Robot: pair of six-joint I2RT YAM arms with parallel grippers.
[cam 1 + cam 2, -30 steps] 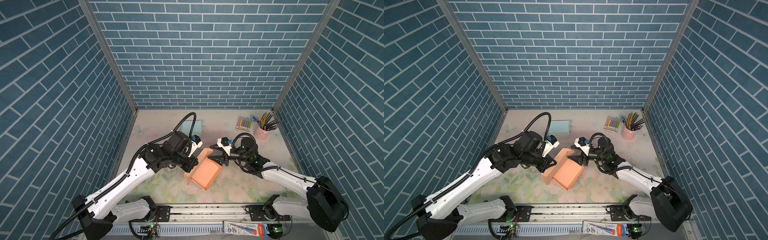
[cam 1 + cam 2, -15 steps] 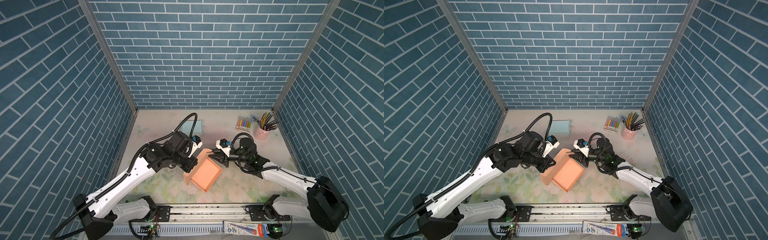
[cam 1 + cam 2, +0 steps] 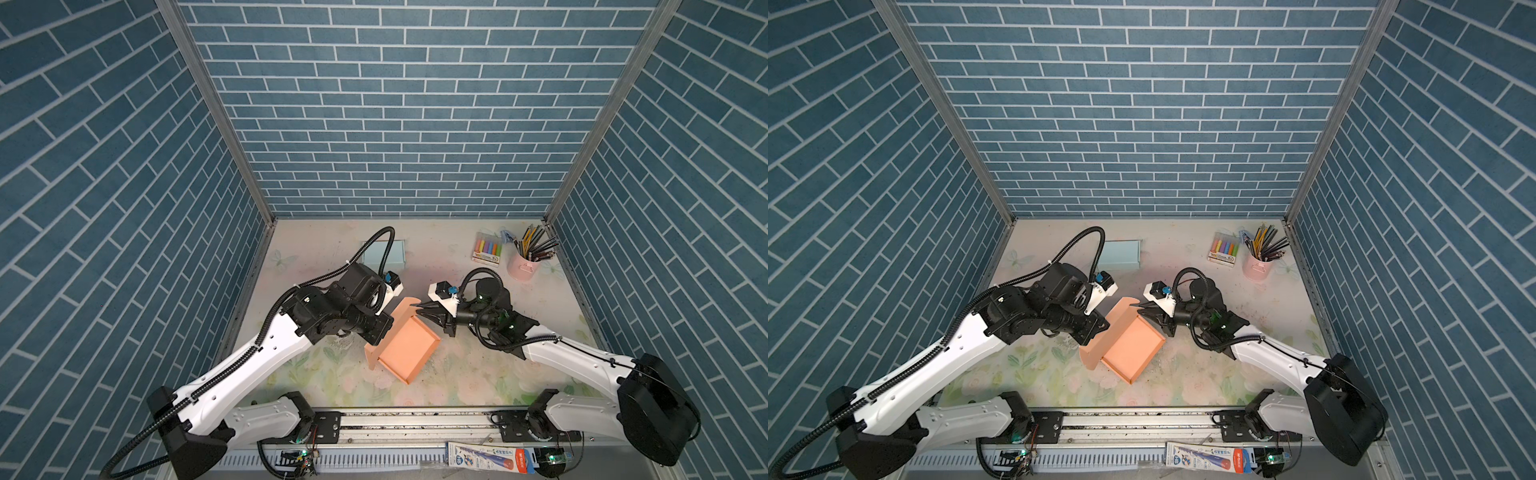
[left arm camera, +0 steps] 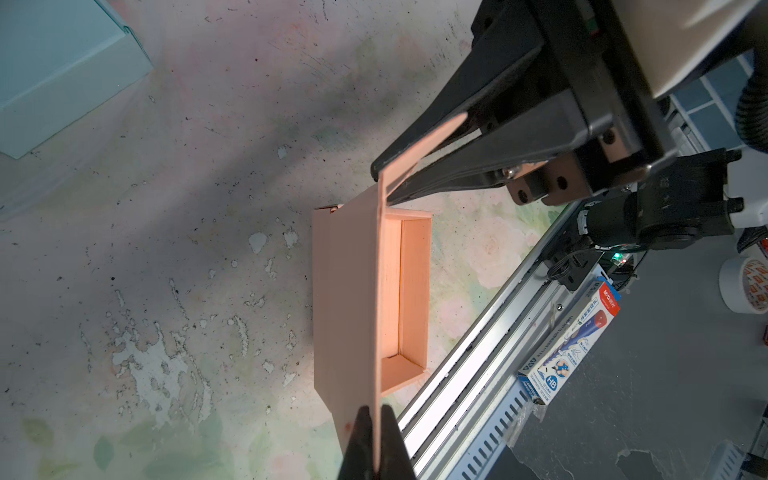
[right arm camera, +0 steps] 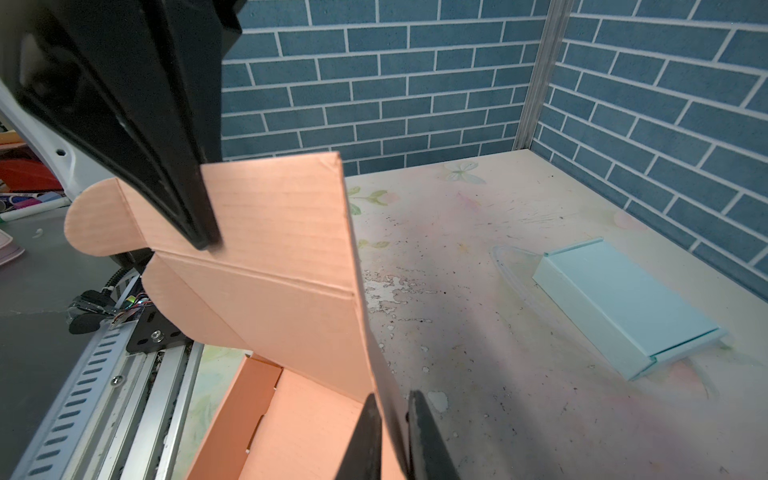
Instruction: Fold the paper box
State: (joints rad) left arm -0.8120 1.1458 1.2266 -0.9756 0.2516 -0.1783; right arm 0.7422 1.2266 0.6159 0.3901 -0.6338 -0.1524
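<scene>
Orange paper box (image 3: 409, 353), lid raised, pinched by left claw (image 4: 376, 413), right claw (image 5: 392, 401) closing on it.

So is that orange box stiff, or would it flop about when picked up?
Probably light: the paper box is thin corrugated card and looks empty inside. The lid seems semi-stiff: it stands up pinched only at one edge, yet bows a little near the right gripper. Pushed, the box would probably slide, not roll, given its flat bottom.
</scene>
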